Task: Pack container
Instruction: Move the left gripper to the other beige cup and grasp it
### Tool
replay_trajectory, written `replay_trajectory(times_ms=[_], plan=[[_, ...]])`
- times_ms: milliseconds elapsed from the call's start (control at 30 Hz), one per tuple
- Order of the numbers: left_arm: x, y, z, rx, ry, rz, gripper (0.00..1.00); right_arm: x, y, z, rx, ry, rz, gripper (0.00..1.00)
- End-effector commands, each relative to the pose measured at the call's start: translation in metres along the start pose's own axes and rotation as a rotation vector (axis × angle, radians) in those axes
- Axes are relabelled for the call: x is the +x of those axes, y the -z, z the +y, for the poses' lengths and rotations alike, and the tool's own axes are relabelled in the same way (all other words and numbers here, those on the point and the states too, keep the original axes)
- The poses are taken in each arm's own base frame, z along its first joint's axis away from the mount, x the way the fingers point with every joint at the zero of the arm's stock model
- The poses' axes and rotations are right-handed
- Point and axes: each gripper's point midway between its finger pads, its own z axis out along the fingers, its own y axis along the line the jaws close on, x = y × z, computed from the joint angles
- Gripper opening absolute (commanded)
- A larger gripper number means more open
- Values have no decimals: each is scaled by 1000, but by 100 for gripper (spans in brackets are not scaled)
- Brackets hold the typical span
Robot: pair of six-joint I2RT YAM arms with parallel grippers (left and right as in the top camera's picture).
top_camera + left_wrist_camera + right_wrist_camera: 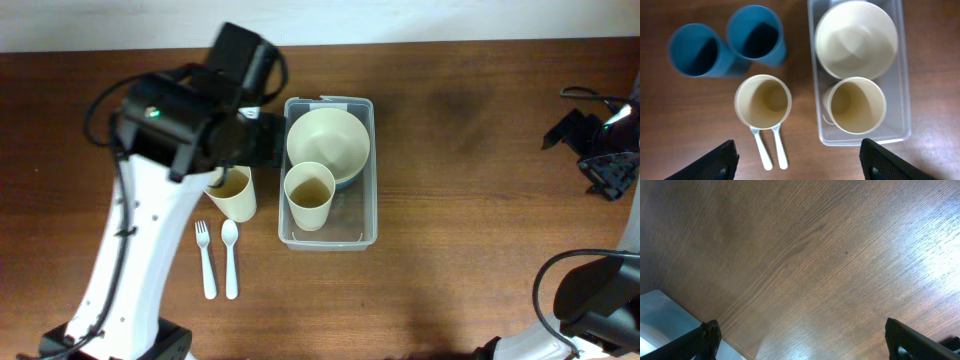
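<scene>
Hovering above the counter (460, 210) with the left jaws spread wide and empty, just left of the container (350, 228). Container mid-counter, long axis near to far, bowl (328, 140) at the far end, packed cup (309, 195) at the near end. Loose cup (236, 193) just beside its left wall. Right jaws gaping too, empty, well off to the right. Left side clearly nearer for the next pick.

One container (352, 218). One cream bowl (327, 140) at its 12 o'clock end. Two cream cups: inner cream cup (309, 196) at the 6 o'clock end, outer cream cup (236, 195) at the container's 9 o'clock. Two blue cups (756, 34). One fork (206, 262), one spoon (231, 262).
</scene>
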Motion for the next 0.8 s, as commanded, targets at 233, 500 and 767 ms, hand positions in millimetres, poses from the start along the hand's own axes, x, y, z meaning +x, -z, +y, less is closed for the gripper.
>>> replay_trajectory(times_ms=[233,500,767], plan=[[32,-56,57,-125,118,226,77,-2,11,0,-9,8,-35,99],[59,-96,86,-184,180,347,73,-2,11,0,-9,8,-35,99],[79,-153,89,-76,288,399,71,-2,11,0,-9,8,-35,99]])
